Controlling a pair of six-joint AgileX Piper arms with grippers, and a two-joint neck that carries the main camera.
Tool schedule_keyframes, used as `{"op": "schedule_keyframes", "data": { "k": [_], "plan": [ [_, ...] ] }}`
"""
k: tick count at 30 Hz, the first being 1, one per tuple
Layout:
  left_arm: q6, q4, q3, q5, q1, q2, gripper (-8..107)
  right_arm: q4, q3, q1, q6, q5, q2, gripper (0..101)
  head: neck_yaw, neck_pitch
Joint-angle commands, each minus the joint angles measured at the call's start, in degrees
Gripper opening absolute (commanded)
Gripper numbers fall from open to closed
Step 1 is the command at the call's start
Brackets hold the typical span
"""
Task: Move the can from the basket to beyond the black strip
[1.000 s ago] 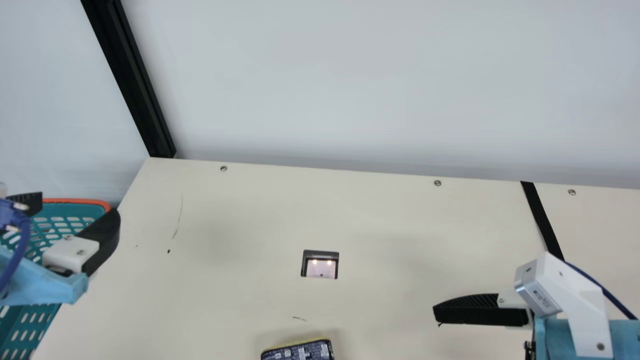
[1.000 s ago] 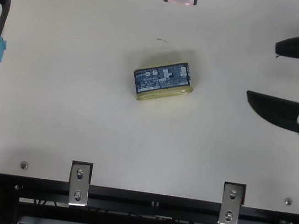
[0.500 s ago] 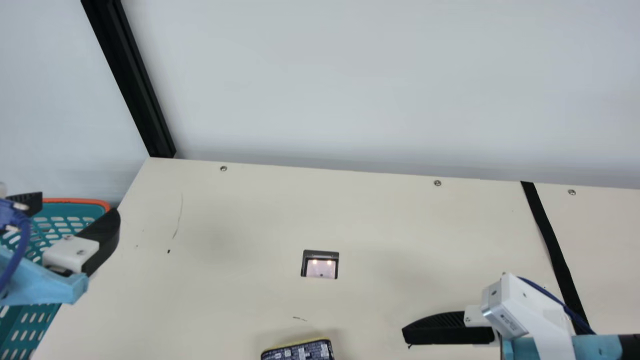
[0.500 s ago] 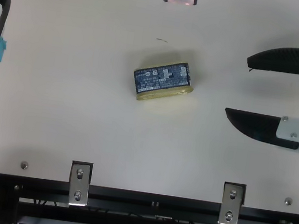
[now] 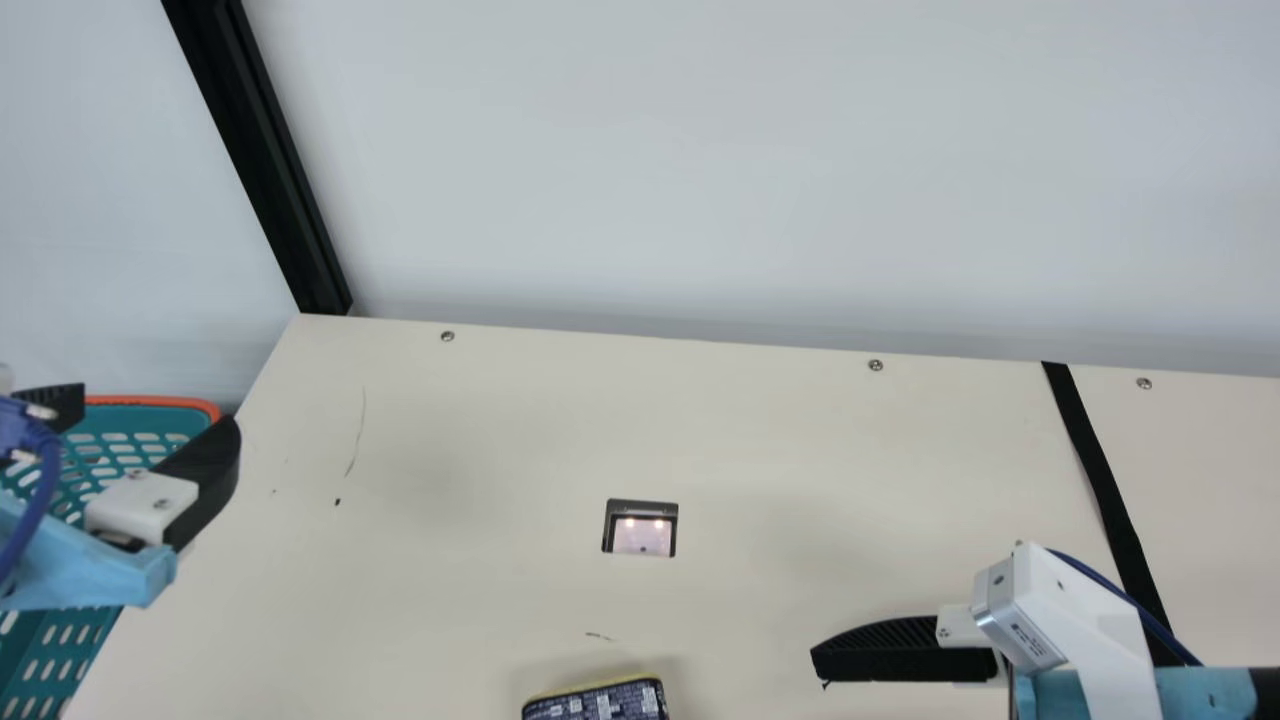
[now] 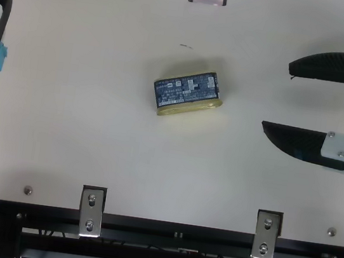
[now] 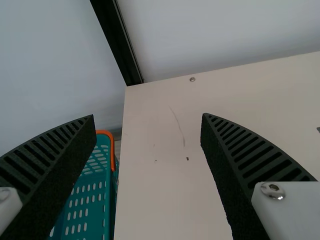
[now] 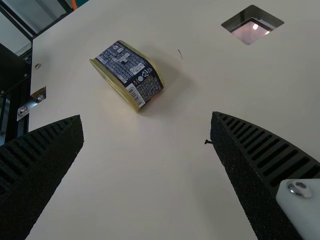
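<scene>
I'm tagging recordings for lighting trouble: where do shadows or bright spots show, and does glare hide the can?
Main view: two bright spots in the square inset. Top view: soft shadow along the can's side facing the inset, no glare hiding it. Right wrist view: shadow beside the can, bright spots in the inset.

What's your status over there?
Left gripper open, empty; right gripper open, empty. Can on the table, untouched. No obstacle seen between it and right gripper.
</scene>
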State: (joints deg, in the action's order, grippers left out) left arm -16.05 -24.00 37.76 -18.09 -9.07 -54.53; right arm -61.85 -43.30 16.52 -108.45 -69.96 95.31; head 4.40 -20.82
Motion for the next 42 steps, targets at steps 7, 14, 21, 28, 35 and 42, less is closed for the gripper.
{"op": "schedule_keyframes", "data": {
  "k": [7,14,21,28,35,42],
  "plan": [
    [0.0,0.0,0.0,0.0,0.0,0.0,90,0.9,-0.3,0.3,0.4,0.1,0.3,101,-0.1,-0.2],
    [0.0,0.0,0.0,0.0,0.0,0.0,90,1.6,0.6,1.9,-3.7,0.1,2.4,101,-0.1,-0.2],
    [0.0,0.0,0.0,0.0,0.0,0.0,90,1.6,1.3,2.2,-7.9,0.1,4.2,101,-0.1,-0.2],
    [0.0,0.0,0.0,0.0,0.0,0.0,90,1.5,1.4,2.2,-8.6,0.3,4.4,101,-0.1,-0.2],
    [0.0,0.0,0.0,0.0,0.0,0.0,90,1.5,1.4,2.2,-8.6,0.3,4.4,101,-0.1,-0.2],
    [0.0,0.0,0.0,0.0,0.0,0.0,90,2.2,-0.2,0.0,-4.3,0.7,0.9,101,-0.1,-0.2]
  ]
}}
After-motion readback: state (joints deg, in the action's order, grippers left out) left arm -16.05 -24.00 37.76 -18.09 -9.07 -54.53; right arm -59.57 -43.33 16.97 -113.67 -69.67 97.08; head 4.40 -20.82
